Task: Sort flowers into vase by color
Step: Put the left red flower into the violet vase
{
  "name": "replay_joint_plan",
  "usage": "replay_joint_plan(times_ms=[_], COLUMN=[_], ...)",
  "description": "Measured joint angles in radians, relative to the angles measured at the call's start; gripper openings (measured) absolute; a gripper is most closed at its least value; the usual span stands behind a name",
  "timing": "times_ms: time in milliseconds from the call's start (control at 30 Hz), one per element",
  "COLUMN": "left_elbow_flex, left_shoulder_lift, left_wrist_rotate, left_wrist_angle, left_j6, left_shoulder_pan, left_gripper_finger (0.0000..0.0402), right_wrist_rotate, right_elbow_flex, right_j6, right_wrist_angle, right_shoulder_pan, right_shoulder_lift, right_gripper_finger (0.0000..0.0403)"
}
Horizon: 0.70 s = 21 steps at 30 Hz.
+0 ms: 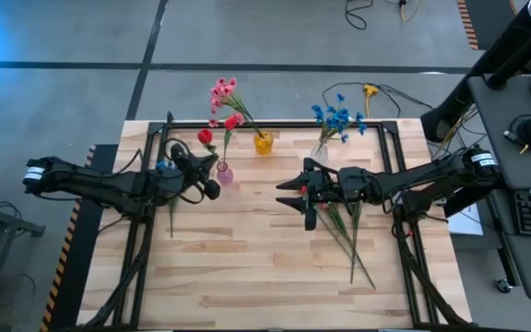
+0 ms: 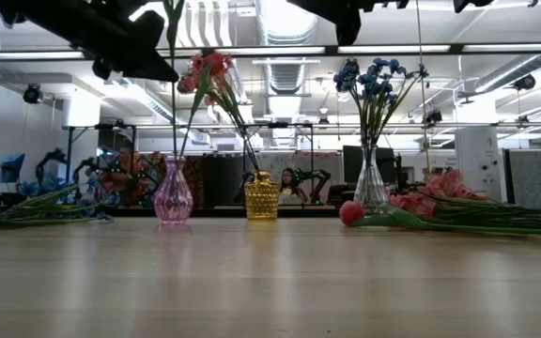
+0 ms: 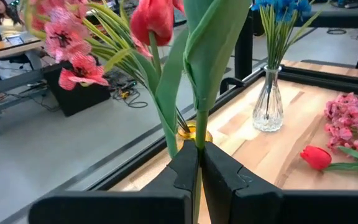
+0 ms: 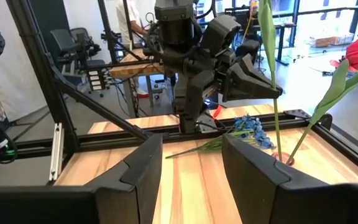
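While my left tool (image 3: 199, 163) pinches a red flower (image 3: 156, 20) low on its stem over the pink vase (image 1: 224, 172) | light, whippy, bloom-heavy: grip stem | right tool (image 1: 295, 194) parted, empty, above worktop (image 1: 247, 267).

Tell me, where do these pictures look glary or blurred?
High view: a blue glare in the top-left corner. Low view: bright ceiling lights behind the blue flowers, the near tabletop soft. Left wrist view: the red tulip close up and blurred.
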Motion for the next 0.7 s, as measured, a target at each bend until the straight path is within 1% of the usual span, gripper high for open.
replay_joint_plan(times_ms=[200,367,700], left_elbow_flex=[0.0,0.0,0.0], left_shoulder_lift=[0.027,0.042,0.045], left_wrist_rotate=[-0.001,-0.002,-0.006], left_wrist_angle=[0.0,0.0,0.0], left_j6=[-0.018,-0.025,-0.04], left_shoulder_pan=[0.0,0.0,0.0], left_gripper_finger=[0.0,0.0,0.0], right_wrist_rotate=[0.0,0.0,0.0], right_elbow_flex=[0.0,0.0,0.0], right_j6=[0.0,0.0,0.011], right_wrist_angle=[-0.003,-0.004,-0.004], right_shoulder_pan=[0.0,0.0,0.0], right_shoulder_lift=[0.0,0.0,0.0], right_gripper_finger=[0.0158,0.0164,0.0172])
